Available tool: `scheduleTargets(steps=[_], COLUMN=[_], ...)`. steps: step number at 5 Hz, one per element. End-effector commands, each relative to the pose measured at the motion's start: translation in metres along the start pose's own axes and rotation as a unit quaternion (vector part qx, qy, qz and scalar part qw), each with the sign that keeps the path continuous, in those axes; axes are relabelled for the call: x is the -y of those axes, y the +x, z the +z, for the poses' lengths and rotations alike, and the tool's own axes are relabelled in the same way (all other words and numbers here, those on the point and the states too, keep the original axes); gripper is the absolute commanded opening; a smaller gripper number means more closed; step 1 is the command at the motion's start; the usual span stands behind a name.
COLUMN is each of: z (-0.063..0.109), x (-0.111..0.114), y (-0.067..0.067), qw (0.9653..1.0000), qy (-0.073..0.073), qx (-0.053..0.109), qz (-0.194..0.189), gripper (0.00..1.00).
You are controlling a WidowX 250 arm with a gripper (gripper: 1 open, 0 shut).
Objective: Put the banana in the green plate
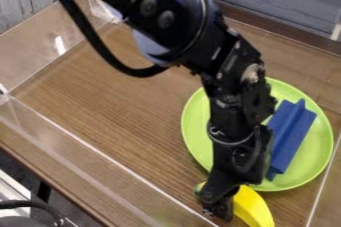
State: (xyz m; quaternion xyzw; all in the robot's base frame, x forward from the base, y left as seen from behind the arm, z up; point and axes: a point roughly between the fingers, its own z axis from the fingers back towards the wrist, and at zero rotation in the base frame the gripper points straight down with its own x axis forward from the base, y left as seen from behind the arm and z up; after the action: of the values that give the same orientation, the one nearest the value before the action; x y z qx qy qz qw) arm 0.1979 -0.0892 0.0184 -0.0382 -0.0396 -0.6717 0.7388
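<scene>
The banana (pixel 250 210) is small and bright yellow. It lies on the wooden table at the front edge, just outside the near rim of the green plate (pixel 200 123). My gripper (pixel 214 198) points straight down at the banana's left end, its black fingertips touching or straddling that end. The fingers are too dark and small to show whether they stand open or shut. My arm hides the middle of the plate.
A blue ridged block (pixel 294 137) lies on the right half of the plate. Clear plastic walls (pixel 54 121) fence the wooden table (pixel 107 92) on the left and front. The banana lies close to the front wall.
</scene>
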Motion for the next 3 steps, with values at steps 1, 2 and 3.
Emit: scheduleTargets(steps=[1, 2, 3], z=[0.0028, 0.0035, 0.004], x=[-0.0023, -0.0023, -0.0021], y=[-0.004, -0.0044, -0.0047], qw=[1.0, 1.0, 1.0], qy=[0.004, 0.004, 0.004], qx=[0.002, 0.003, 0.003], qz=[0.007, 0.005, 0.002], gripper=[1.0, 1.0, 1.0])
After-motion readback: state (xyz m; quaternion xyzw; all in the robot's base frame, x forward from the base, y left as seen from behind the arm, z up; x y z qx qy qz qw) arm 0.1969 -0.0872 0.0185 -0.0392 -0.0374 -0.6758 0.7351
